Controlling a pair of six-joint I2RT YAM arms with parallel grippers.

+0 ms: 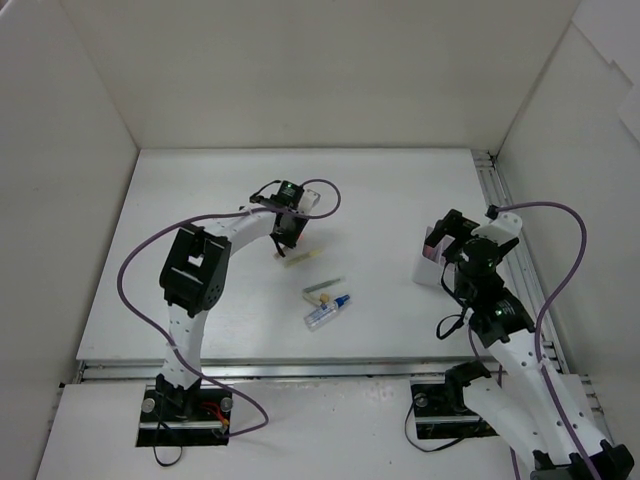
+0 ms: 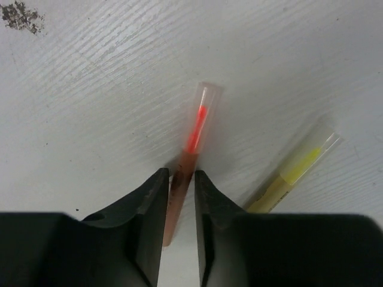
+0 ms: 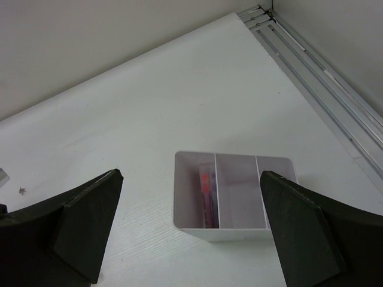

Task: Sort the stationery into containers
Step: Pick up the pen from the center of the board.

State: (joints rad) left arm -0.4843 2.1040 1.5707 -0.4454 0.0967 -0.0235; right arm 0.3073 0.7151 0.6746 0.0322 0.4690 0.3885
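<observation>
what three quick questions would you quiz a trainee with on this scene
1. True or false: the left end effector is shut on the orange pen.
2. How many compartments does the box have? A two, B three, C four.
3. Short answer: is the right end effector open or shut?

Key: 1 true; 2 B; 3 open.
</observation>
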